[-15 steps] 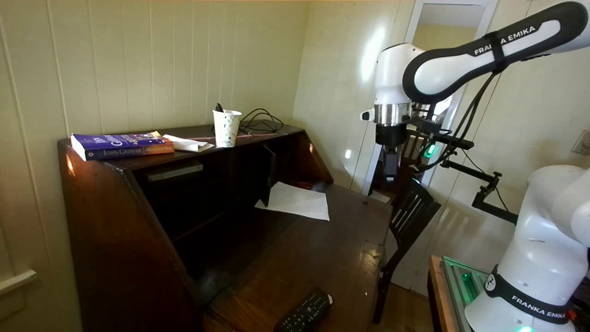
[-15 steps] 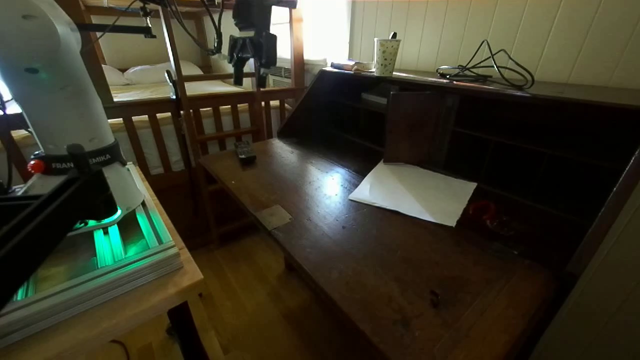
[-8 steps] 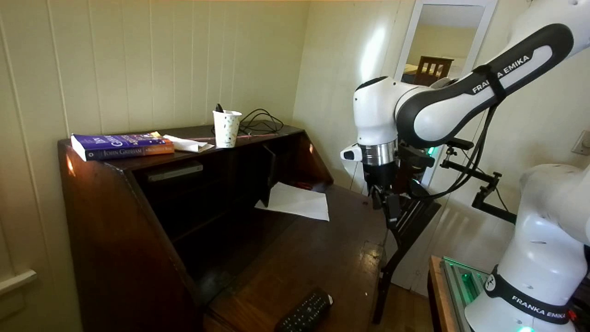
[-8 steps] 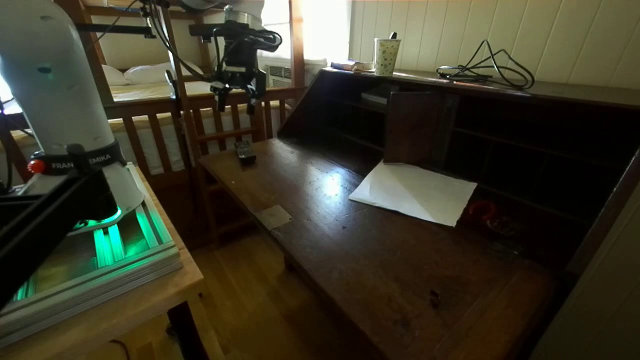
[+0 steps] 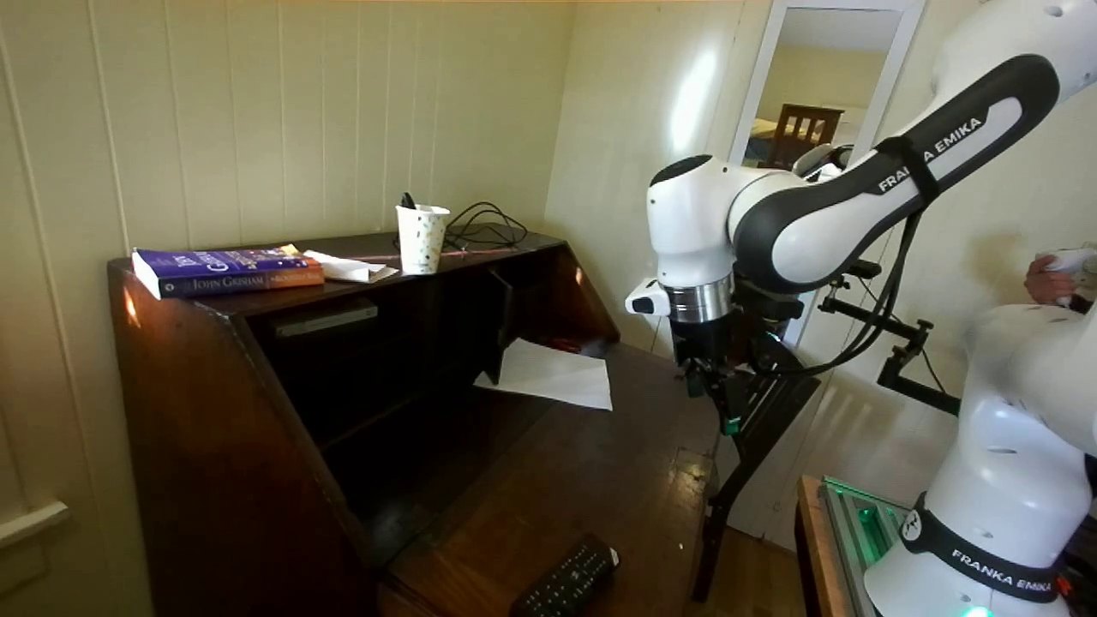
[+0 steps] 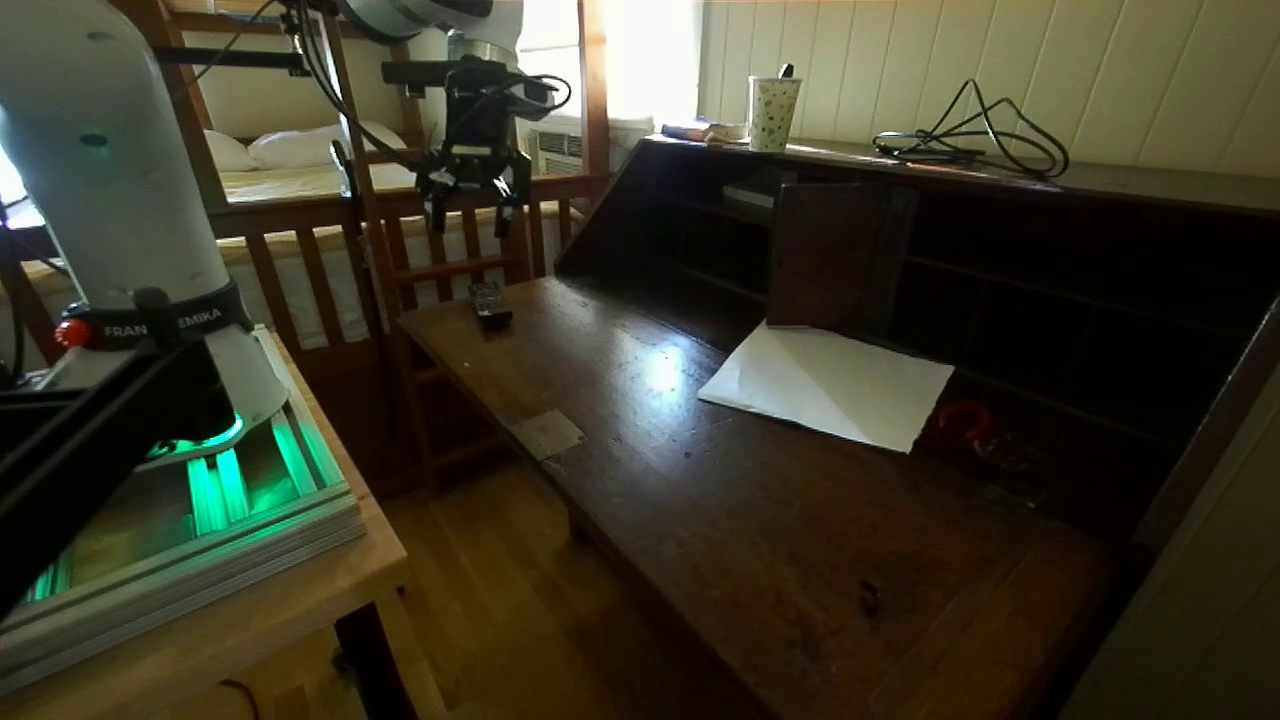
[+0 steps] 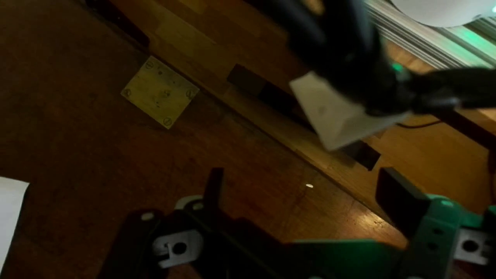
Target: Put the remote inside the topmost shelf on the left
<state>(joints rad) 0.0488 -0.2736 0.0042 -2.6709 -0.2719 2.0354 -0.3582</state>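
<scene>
- Atop the desk [image 5: 188,411], far left in an exterior view: purple book [image 5: 227,272] flat, paper scrap [image 5: 347,267] beside it.
- Just below: topmost shelf [image 5: 396,319], dark inside, holds a flat pale item [image 5: 326,320], kind unclear.
- Next along the top: patterned cup [image 5: 420,242] upright, dark tip [image 5: 408,200] poking out; black cable [image 5: 487,206] in loops beside it.
- Lower, on the writing surface [image 5: 634,488]: white sheet [image 5: 557,374] at the back; remote [image 5: 566,578] well apart from it, buttons up, lying at the near end in that view; square metal plate [image 7: 161,92] by the edge.
- Further right: claw [image 7: 301,170] in mid-air by the desk's front edge, fingers [image 7: 401,203] spread wide; wrist view has just desk and floor [image 7: 178,35] through the gap. Clear space between claw and remote in both exterior views.
- Behind claw: dark chair [image 5: 771,437], partly hidden.
- Far right: robot's white base [image 5: 977,488], green light [image 5: 977,612] at the foot, on a wooden table [image 5: 810,523].
</scene>
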